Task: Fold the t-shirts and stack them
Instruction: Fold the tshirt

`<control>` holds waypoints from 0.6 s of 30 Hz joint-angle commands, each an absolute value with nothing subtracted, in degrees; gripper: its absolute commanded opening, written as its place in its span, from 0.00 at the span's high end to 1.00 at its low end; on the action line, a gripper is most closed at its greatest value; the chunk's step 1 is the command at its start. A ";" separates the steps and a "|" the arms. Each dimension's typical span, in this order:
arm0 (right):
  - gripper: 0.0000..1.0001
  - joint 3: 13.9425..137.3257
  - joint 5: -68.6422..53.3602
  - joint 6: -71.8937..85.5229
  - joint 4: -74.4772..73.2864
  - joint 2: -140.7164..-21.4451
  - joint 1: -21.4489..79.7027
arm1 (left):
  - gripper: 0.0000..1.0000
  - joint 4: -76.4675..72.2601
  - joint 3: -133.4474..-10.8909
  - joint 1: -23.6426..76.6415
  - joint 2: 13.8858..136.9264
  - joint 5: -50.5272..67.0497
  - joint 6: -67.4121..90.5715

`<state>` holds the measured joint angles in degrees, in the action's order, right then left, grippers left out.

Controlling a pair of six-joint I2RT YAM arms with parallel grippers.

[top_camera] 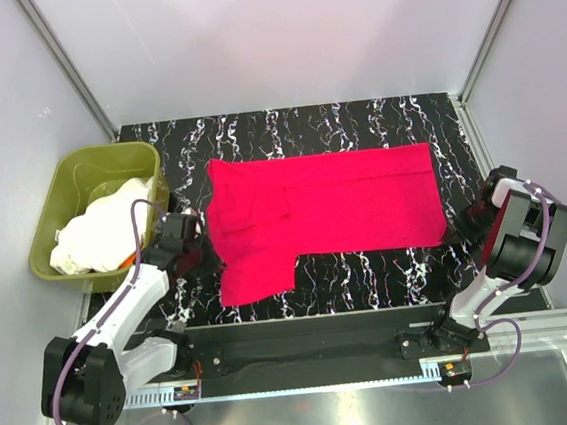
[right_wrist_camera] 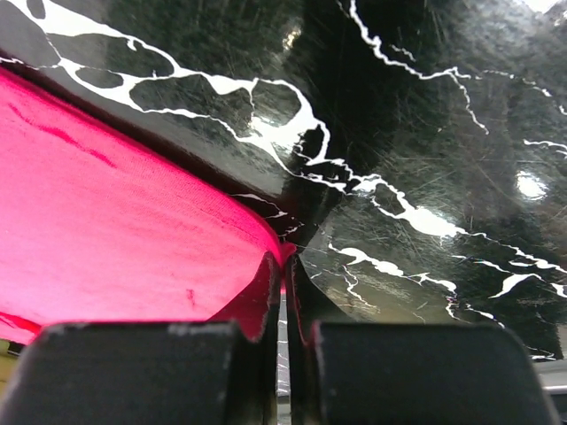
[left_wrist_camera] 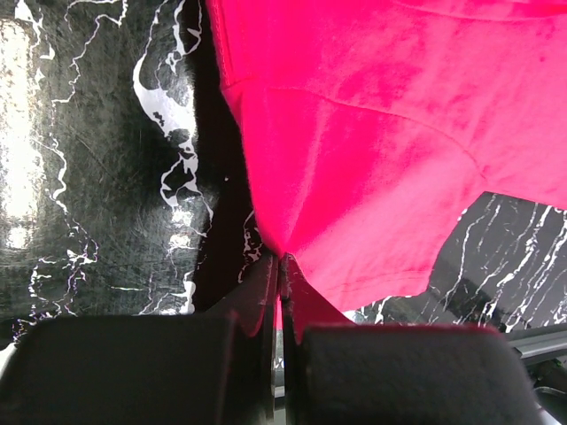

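Observation:
A crimson-red t-shirt lies spread across the black marbled table, its near left part hanging toward the front. My left gripper is shut on the shirt's left edge; in the left wrist view the red cloth fans out from the pinched fingertips. My right gripper is shut on the shirt's near right corner, and in the right wrist view the cloth ends in the closed tips. White to cream t-shirts are heaped in the olive-green tub.
The tub stands at the table's left edge, just behind my left arm. Pale enclosure walls with metal posts ring the table. A metal rail runs along the near edge by the arm bases.

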<state>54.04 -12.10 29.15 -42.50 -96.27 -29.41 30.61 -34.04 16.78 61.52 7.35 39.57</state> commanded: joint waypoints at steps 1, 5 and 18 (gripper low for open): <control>0.94 53.53 -12.12 28.04 -43.51 -94.83 -29.53 | 1.00 31.11 -34.63 17.14 59.33 7.82 40.25; 0.52 53.44 -13.44 26.46 -43.86 -95.71 -29.53 | 1.00 31.99 -35.86 17.31 59.06 6.86 40.34; 0.72 51.68 -12.66 28.47 -41.49 -96.15 -29.53 | 1.00 31.20 -35.07 17.84 57.31 8.44 40.78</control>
<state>51.48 -13.63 28.16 -43.13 -94.94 -29.41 31.68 -34.04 17.54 59.29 7.51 40.88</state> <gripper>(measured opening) 0.321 0.012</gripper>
